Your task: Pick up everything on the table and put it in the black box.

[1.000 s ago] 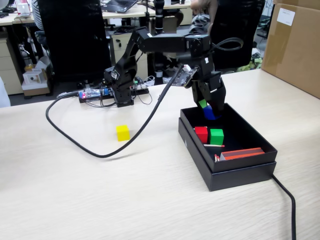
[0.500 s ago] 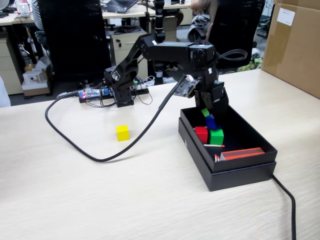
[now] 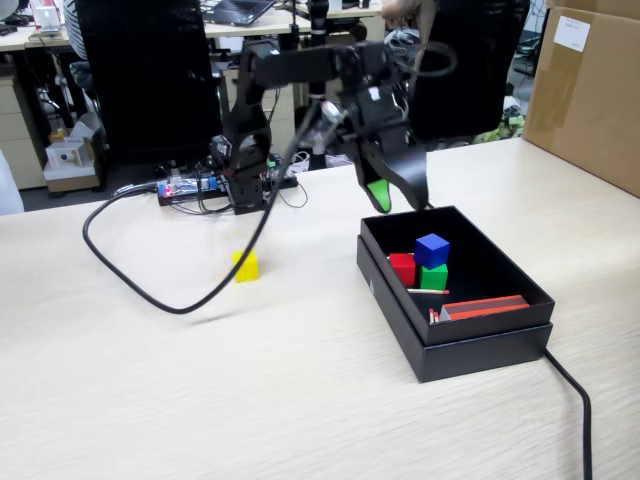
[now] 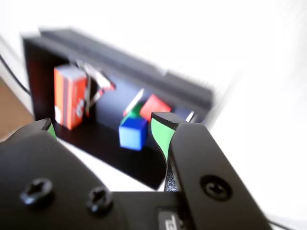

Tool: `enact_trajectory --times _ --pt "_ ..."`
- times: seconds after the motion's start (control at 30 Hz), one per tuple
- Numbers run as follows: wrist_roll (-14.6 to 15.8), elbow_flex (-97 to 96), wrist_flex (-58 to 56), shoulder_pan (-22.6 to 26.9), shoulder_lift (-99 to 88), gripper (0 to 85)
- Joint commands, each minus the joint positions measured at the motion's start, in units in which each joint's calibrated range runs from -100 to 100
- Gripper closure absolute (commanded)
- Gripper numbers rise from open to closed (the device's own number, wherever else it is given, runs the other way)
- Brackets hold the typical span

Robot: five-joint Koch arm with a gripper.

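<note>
The black box (image 3: 480, 345) sits on the table (image 3: 200, 400) at the right of the fixed view. Inside it a blue cube (image 3: 432, 249) rests on top of a green cube (image 3: 434, 277), and a red cube (image 3: 402, 268) stands just left of them. My gripper (image 3: 397, 198) hangs open and empty above the box's back left corner. A yellow cube (image 3: 245, 266) lies on the table to the left, partly behind the black cable (image 3: 150, 290). In the wrist view the gripper (image 4: 104, 123) is open, with the blue cube (image 4: 133, 132), red cube (image 4: 154, 106) and box rim (image 4: 124, 57) beyond it.
A red-orange packet (image 3: 485, 306) and matchsticks lie at the box's front end; the packet (image 4: 69, 96) also shows in the wrist view. A brown carton (image 3: 590, 90) stands at the far right. Another black cable (image 3: 570, 390) runs off the front right.
The gripper let go of the blue cube, which now sits on the green cube. The arm then rose and swung back to the left, out of the box.
</note>
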Motion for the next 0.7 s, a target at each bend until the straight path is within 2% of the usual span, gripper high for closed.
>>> enact_trajectory --times 0.0,0.13,0.27,0.47,0.67 --pt "-4.84 -4.29 0.84 -3.32 -18.15 43.8" --pt "-8.64 -17.17 0.84 -7.77 -29.51 41.4" --pt "-11.18 -29.14 0.84 -11.53 -35.94 41.2" --pt "-11.53 -43.37 0.84 -14.16 -35.13 37.5" --pt "-11.48 -45.09 1.70 -15.87 -23.08 36.7"
